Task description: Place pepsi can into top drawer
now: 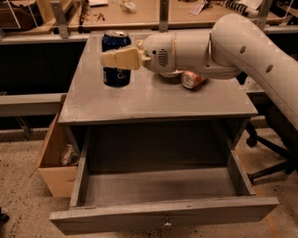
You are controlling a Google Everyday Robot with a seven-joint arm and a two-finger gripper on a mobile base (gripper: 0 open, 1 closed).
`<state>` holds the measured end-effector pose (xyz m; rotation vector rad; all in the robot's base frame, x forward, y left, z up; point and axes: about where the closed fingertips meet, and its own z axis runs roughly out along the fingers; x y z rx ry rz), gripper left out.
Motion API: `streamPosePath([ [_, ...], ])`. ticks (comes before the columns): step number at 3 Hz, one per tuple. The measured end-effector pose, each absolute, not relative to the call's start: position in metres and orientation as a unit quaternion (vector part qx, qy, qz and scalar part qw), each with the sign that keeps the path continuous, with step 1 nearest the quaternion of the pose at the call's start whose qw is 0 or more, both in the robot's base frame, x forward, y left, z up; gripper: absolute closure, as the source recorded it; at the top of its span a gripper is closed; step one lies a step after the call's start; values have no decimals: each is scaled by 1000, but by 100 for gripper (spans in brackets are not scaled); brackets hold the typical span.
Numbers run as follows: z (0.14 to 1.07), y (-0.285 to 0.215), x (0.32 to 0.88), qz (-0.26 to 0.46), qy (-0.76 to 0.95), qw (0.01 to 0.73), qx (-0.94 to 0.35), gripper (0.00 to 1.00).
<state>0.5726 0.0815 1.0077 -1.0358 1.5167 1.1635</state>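
The pepsi can is dark blue with a silver top and stands upright over the back left of the grey cabinet top. My gripper reaches in from the right and is shut on the can's upper half, with one pale finger across its front. I cannot tell whether the can rests on the top or hangs just above it. The top drawer is pulled fully open below and in front, and it holds nothing.
A red-orange can lies on its side on the cabinet top under my arm. An open cardboard box stands on the floor left of the cabinet. An office chair base is at the right. A wooden desk runs behind.
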Motion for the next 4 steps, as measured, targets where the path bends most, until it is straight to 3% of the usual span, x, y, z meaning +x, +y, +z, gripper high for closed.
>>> streamPosePath([
  [2, 1010, 94, 542, 482, 590, 484, -431, 100],
  [4, 955, 100, 459, 488, 596, 461, -441, 100],
])
